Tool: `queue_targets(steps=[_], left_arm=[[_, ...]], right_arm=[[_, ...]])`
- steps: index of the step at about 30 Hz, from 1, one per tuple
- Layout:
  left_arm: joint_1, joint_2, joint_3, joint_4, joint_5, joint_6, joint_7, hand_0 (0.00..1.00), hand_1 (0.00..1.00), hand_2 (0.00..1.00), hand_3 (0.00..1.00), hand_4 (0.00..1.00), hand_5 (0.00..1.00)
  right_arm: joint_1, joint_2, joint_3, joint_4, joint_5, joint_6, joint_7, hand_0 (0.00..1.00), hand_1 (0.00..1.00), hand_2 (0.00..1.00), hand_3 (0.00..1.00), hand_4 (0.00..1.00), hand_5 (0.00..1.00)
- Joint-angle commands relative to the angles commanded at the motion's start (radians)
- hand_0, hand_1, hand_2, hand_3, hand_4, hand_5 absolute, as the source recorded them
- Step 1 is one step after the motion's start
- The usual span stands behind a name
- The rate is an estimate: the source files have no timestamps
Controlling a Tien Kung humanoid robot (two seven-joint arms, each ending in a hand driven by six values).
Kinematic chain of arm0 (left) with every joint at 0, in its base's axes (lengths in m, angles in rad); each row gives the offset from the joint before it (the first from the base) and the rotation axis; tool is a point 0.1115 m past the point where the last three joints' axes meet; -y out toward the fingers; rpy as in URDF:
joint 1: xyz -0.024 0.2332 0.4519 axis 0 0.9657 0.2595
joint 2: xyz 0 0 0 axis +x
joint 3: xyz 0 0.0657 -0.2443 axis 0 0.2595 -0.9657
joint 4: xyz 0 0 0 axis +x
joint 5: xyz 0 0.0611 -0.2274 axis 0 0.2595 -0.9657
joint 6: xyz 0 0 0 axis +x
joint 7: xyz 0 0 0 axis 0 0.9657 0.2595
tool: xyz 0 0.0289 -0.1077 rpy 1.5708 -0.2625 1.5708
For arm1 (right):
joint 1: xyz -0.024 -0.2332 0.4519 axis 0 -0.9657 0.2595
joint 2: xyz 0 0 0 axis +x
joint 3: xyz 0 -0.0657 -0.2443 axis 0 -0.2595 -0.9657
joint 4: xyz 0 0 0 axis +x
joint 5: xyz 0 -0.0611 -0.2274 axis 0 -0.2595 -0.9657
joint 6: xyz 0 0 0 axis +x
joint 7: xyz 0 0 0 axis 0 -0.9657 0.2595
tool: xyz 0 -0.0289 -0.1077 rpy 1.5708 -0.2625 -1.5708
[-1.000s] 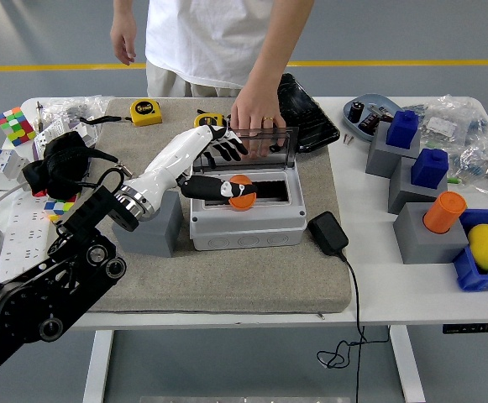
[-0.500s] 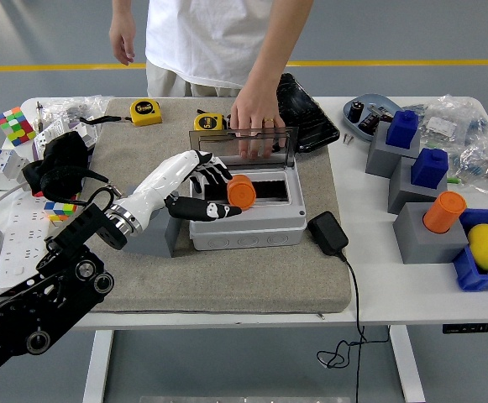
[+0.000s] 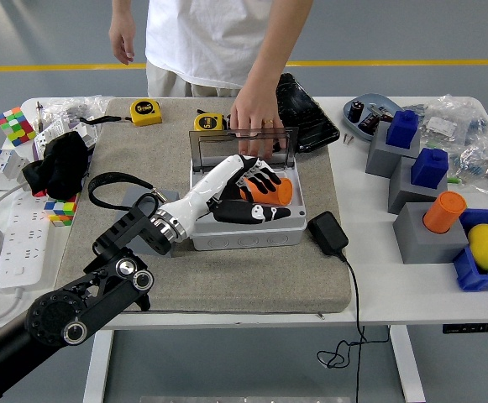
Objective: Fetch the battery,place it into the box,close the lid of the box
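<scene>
A grey box (image 3: 244, 235) stands on the brown mat, its clear lid (image 3: 214, 147) upright at the back. A person's hand (image 3: 254, 117) rests on the lid's top edge and holds it open. My left hand (image 3: 256, 197) reaches in from the lower left and lies over the box's opening. Its fingers are curled around the orange battery (image 3: 279, 191), which lies on its side at the right end of the box's inside. The right arm is out of view.
A black charger (image 3: 327, 232) with its cable lies just right of the box. Grey blocks with blue and orange tops (image 3: 443, 211) and a blue bin with a lemon (image 3: 487, 246) stand at the right. Tape measures (image 3: 146, 111), a black tray (image 3: 306, 113) and a power strip (image 3: 17, 243) ring the mat.
My left hand has moved to the right over the box with the battery, which has turned from upright at the box's middle to lying at its right end. The person's hand still holds the lid.
</scene>
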Motion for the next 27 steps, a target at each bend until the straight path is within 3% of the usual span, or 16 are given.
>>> queue_targets(steps=[4, 7, 17, 18, 23, 24, 27], left_arm=[[-0.017, -0.027, 0.021, 0.028, -0.101, 0.006, -0.031, 0.312, 0.515, 0.528, 0.547, 0.998, 0.386], [-0.015, -0.029, 0.009, 0.013, -0.096, 0.006, -0.03, 0.316, 0.524, 0.543, 0.563, 0.998, 0.387], [-0.029, 0.001, -0.115, -0.024, 0.083, 0.034, -0.038, 0.339, 0.544, 0.552, 0.571, 0.998, 0.385], [-0.032, 0.001, -0.138, -0.02, 0.11, 0.036, -0.039, 0.585, 0.679, 0.642, 0.689, 0.998, 0.385], [-0.046, 0.001, -0.212, 0.008, 0.222, 0.036, -0.02, 0.585, 0.679, 0.642, 0.689, 0.998, 0.385], [-0.05, 0.0, -0.226, 0.018, 0.244, 0.033, -0.013, 0.797, 0.784, 0.734, 0.76, 0.998, 0.4], [-0.061, -0.001, -0.251, 0.046, 0.283, 0.025, -0.001, 0.797, 0.784, 0.734, 0.76, 0.998, 0.4]], right_arm=[[0.0, -0.001, -0.003, 0.0, 0.004, 0.0, 0.0, 0.69, 0.665, 0.699, 0.642, 0.998, 0.629], [0.0, 0.0, -0.005, 0.0, 0.009, -0.001, 0.002, 0.69, 0.665, 0.699, 0.642, 0.998, 0.629], [-0.003, 0.0, 0.002, 0.0, 0.008, -0.002, 0.001, 0.69, 0.665, 0.699, 0.642, 0.998, 0.629], [-0.002, 0.0, 0.002, 0.0, 0.008, -0.002, 0.001, 0.69, 0.665, 0.699, 0.642, 0.998, 0.629], [-0.003, 0.001, 0.0, 0.0, 0.013, -0.002, 0.001, 0.69, 0.665, 0.699, 0.642, 0.998, 0.629], [-0.003, 0.001, -0.001, 0.0, 0.013, -0.002, 0.001, 0.69, 0.665, 0.699, 0.642, 0.998, 0.629], [-0.002, 0.001, -0.001, 0.0, 0.015, -0.002, 0.001, 0.69, 0.665, 0.699, 0.642, 0.998, 0.629]])
